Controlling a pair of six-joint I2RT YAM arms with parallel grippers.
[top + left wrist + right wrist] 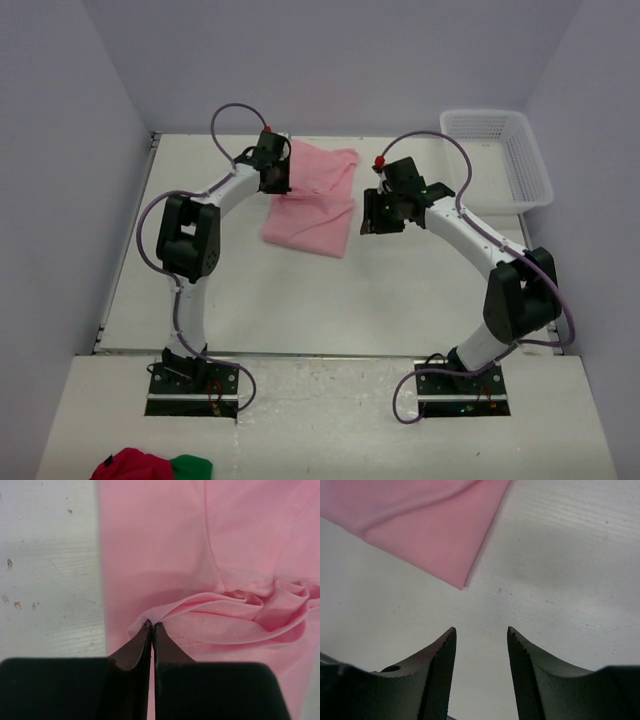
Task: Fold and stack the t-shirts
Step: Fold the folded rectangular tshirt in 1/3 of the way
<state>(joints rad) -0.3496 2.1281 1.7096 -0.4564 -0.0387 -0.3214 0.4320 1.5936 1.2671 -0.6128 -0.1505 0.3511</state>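
**Left fingers pinch the pink shirt; right fingers stand apart over bare table**

The pink t-shirt (310,205) lies partly folded on the far middle of the white table (300,300), between the two arms. Its upper part is spread wide. Its lower part is doubled into a panel that angles toward the near side.

The left gripper (151,626) is clenched tight, its two dark fingers pressed together with no gap. At the very tips they nip a raised fold of the shirt. From there a stitched hem runs off to the right of the fingers and bunches into soft wrinkles. Flat pink cloth stretches away beyond the tips, with a seam running straight ahead. The shirt's straight edge and bare table lie to the left of the fingers.

The right gripper (480,630) is released, its ribbed fingers spread with only bare table between them, grasping nothing. A corner of the shirt lies ahead of the fingers and to their left, apart from both tips. In the overhead view this gripper sits just beside the shirt's right edge.

A white mesh basket (530,185) stands at the far right corner of the table, well apart from the shirt. A red and green cloth (150,465) lies at the near left edge, behind the arm bases.
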